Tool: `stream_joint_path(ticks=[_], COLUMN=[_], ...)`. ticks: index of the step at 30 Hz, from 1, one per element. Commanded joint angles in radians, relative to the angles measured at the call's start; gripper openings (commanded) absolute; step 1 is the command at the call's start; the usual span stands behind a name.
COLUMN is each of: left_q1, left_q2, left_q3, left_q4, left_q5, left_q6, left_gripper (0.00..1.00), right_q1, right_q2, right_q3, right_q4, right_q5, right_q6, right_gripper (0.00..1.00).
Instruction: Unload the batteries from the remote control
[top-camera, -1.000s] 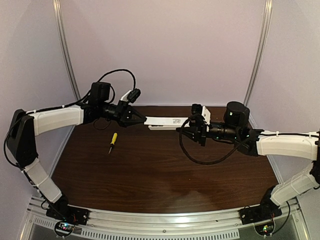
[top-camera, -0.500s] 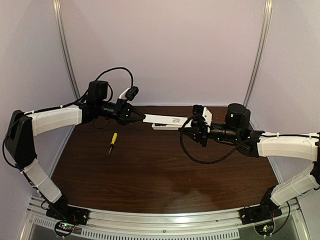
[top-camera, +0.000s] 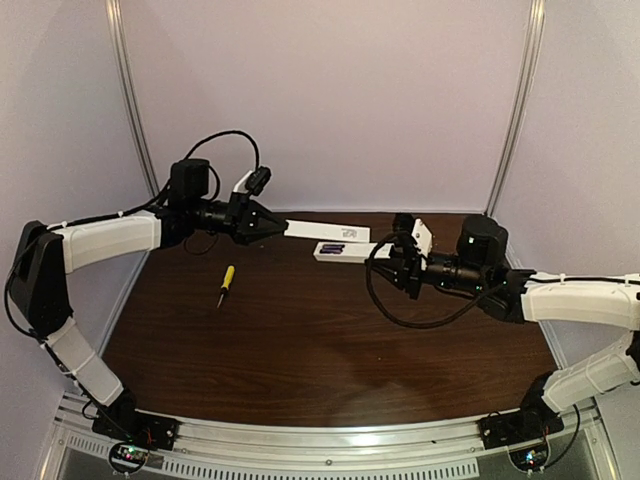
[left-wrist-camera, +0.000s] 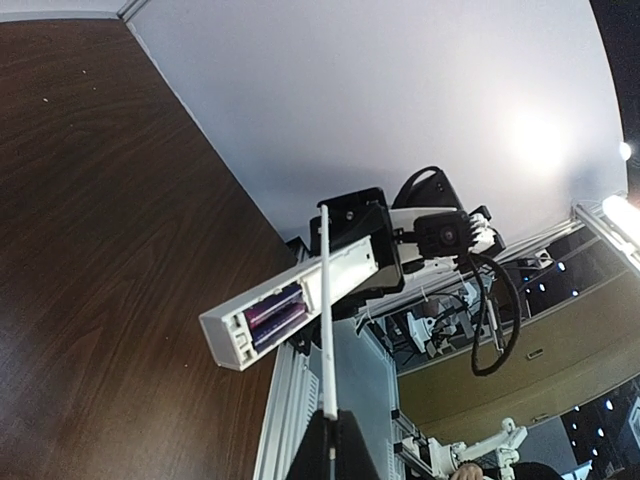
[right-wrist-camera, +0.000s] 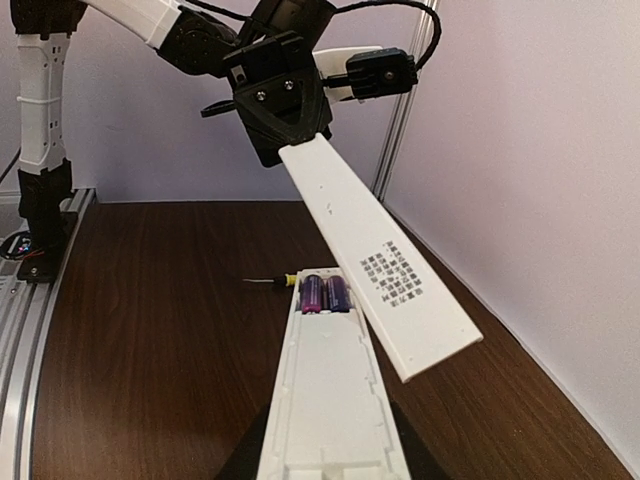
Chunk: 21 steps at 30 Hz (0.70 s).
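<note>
Scene: two arms meet mid-air over the far part of a dark wood bench (top-camera: 330, 340), pale walls behind.
Left tool (top-camera: 274, 227): clamped tight on the near end of a thin flat white cover strip (top-camera: 327, 231); strip lifted clear, sticking out to the right, w/ a small printed grey patch near its free end. In left wrist view the strip shows edge-on as a thin white line.
Right tool (top-camera: 393, 258): closed narrow on the remote control (top-camera: 343, 251), gripping its right end; body held off the bench, roughly level, pointing left.
Remote control: between the two tools, just near-side of the cover strip and apart from it; battery bay open at the left end.
Batteries (right-wrist-camera: 324, 294): two purple cells side by side, seated in the open bay; also seen in left wrist view.
Screwdriver (top-camera: 226, 284): yellow handle, lying on the bench at left, well apart from both tools.
Cables: black loops hang off each wrist.
</note>
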Motion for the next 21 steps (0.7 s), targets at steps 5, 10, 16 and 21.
stream_joint_path(ticks=[5, 10, 16, 21], left_q1=[0.044, 0.081, 0.110, 0.111], left_q2=[-0.065, -0.080, -0.088, -0.068], left_q3=[-0.046, -0.069, -0.072, -0.110], left_q4=[0.050, 0.040, -0.090, -0.123], left_q5=[-0.033, -0.044, -0.140, -0.265], left_q6=[-0.012, 0.000, 0.102, 0.147], left_gripper=[0.00, 0.00, 0.00, 0.00], right_q1=[0.000, 0.000, 0.000, -0.002], right_q2=[-0.069, -0.076, -0.068, -0.072], right_q3=[-0.053, -0.064, -0.071, -0.084], right_q4=[0.031, 0.029, 0.030, 0.051], right_q5=[0.063, 0.092, 0.112, 0.130], right_q6=[0.039, 0.034, 0.033, 0.037], right_gripper=[0.00, 0.00, 0.00, 0.00])
